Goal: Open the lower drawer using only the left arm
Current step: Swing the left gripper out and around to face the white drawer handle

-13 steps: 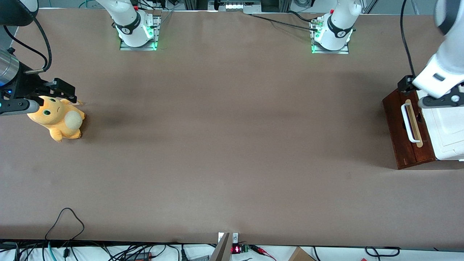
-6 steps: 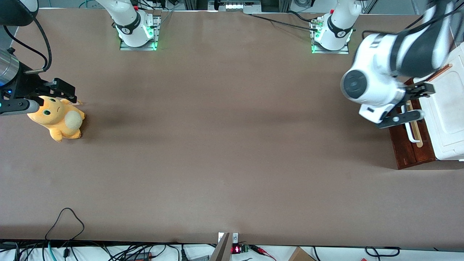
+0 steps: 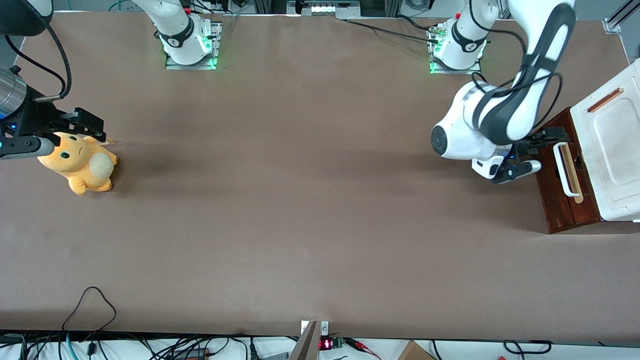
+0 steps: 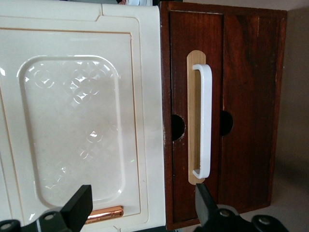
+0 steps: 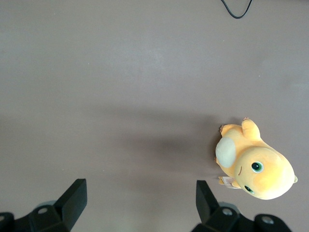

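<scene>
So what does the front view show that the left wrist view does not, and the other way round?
Only the front view shows the left arm itself and an orange plush toy toward the parked arm's end. Only the left wrist view shows the embossed pattern on the cabinet top and two round notches beside the handle. Both show the drawer, its white handle, the cabinet's copper slot and the open claw, which is apart from the handle.

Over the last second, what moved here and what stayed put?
The left arm swung off the white cabinet top out over the table; its gripper now hangs open in front of the lower drawer, holding nothing. The drawer, its white handle and the plush toy have not shifted.
</scene>
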Controlling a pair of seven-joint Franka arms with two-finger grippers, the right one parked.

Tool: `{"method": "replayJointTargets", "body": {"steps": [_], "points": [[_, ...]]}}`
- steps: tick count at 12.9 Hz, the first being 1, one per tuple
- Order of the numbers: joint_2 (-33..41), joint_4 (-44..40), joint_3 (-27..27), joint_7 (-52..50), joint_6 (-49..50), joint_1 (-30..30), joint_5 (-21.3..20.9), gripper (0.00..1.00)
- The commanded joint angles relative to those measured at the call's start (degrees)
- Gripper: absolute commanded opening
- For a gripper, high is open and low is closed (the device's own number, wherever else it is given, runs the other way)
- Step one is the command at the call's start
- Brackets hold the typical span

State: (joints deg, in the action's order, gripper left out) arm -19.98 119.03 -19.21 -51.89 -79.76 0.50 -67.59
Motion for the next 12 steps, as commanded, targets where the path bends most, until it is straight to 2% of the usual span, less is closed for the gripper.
{"method": "replayJointTargets", "body": {"steps": [1, 5, 10, 12], "points": [[-2.3, 4.0, -1.8, -4.0, 0.8, -2.5, -6.1, 0.93], [-6.9, 4.1, -2.8, -5.3, -0.1, -5.5, -12.5, 0.90], [-11.3, 4.0, -2.2, -10.5, 0.4, -4.6, -14.1, 0.89], [-12.8, 3.7, -1.2, -11.6, 0.9, -4.6, -16.6, 0.88]]}}
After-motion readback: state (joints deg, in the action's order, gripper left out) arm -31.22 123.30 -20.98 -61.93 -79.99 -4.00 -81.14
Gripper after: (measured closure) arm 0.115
